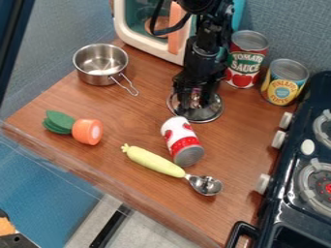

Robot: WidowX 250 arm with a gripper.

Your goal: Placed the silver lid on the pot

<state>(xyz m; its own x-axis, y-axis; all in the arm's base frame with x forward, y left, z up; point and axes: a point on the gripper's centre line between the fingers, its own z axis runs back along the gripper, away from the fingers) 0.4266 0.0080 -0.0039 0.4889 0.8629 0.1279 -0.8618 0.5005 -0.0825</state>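
Nearest me is the stove (284, 201), off to the right of the fingers (195, 101). Leftmost, nearer me than they are, lie a green toy (59, 121) and a carrot (86, 131). The pot (97, 79) sits well to their left, uncovered. The lid (207, 114) is right under them; whether they're clenched on it or released, I can't tell. They're at the lid, I'd say, but carrying it left and setting it on the pot remain.

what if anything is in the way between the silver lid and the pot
No separate object visibly stands between the silver lid, at the gripper, and the pot. Only the pot's own handle juts into that gap.
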